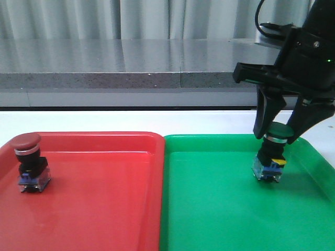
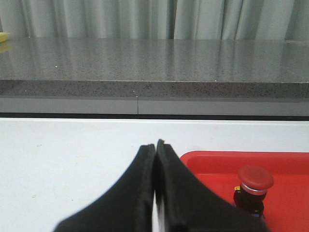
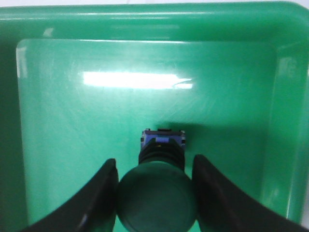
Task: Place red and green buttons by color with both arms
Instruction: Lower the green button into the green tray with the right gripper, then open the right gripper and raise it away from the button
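At the left of the front view, your red button (image 1: 30, 162) stands upright on the red tray (image 1: 104, 209), near its left edge, and the left wrist view shows your left gripper (image 2: 156, 145) with fingers pressed together on nothing, the button sitting in the lower right of that frame beside it. At the right of the front view, your right gripper (image 1: 276, 137) straddles the green button (image 1: 272, 157), which is held tilted over the green tray (image 1: 220, 209). In the right wrist view both fingers (image 3: 99, 198) flank the cap; they pinch it.
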Available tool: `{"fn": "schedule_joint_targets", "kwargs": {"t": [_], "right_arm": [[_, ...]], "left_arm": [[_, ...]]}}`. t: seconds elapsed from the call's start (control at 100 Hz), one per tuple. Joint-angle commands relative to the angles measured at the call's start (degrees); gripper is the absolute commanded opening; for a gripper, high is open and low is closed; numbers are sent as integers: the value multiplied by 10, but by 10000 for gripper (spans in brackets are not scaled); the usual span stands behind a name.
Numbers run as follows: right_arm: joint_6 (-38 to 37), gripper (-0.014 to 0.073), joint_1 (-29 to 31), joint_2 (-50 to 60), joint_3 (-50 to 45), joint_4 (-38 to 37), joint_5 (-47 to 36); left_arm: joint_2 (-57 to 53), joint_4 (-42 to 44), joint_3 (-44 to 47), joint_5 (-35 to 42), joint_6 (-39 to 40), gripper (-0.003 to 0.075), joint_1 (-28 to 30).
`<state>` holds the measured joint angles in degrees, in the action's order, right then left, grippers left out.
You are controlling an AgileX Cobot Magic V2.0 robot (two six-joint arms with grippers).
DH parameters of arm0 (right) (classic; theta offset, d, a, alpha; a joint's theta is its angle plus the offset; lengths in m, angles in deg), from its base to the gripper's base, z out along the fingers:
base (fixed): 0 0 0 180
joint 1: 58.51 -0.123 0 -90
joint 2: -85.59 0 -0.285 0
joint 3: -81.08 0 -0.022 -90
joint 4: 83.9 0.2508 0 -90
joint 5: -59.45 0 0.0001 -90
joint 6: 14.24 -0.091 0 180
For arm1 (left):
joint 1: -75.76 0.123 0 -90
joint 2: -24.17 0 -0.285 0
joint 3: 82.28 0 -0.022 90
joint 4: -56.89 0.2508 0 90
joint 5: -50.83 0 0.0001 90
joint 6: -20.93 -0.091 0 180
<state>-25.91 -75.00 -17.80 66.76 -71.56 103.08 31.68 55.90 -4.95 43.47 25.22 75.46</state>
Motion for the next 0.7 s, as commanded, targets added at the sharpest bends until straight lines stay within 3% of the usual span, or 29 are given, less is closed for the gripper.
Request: {"fn": "schedule_joint_targets", "kwargs": {"t": [0.0,0.14,0.33,0.69], "right_arm": [[-2,190,0,12,12,9,-19],[9,253,0,12,12,9,-19],[9,517,0,12,12,14,-13],[10,532,0,51,12,20,-3]], "left_arm": [[-18,-5,7,46,5,-20,1],[-18,-5,7,46,5,-20,1],[-18,-5,7,46,5,-20,1],[-18,-5,7,46,5,-20,1]]}}
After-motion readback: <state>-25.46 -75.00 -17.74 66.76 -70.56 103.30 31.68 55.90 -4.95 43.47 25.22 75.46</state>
